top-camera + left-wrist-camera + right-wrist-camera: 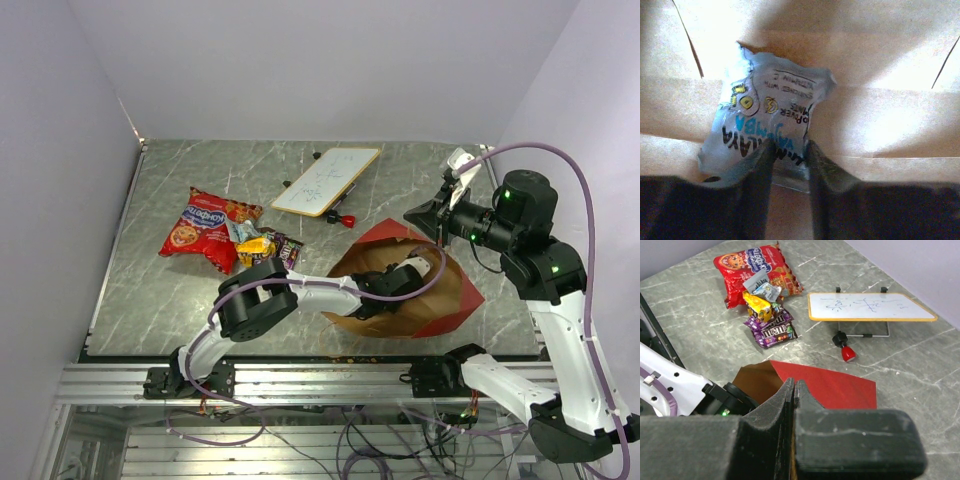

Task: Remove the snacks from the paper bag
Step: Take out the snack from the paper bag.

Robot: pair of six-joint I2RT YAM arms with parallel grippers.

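The paper bag stands upright, red outside, brown inside, mouth facing up. My left gripper is deep inside it. In the left wrist view a crumpled light blue packet lies on the brown paper, and my left gripper is open with its tips on either side of the packet's lower edge. My right gripper is shut on the bag's upper rim and holds it up. The red chip bag and small yellow and dark brown packets lie outside, at the left.
A white board with scribbles stands behind the bag, and a small red-and-black marker lies beside it. Purple walls close in the table on the left, back and right. A metal rail runs along the near edge.
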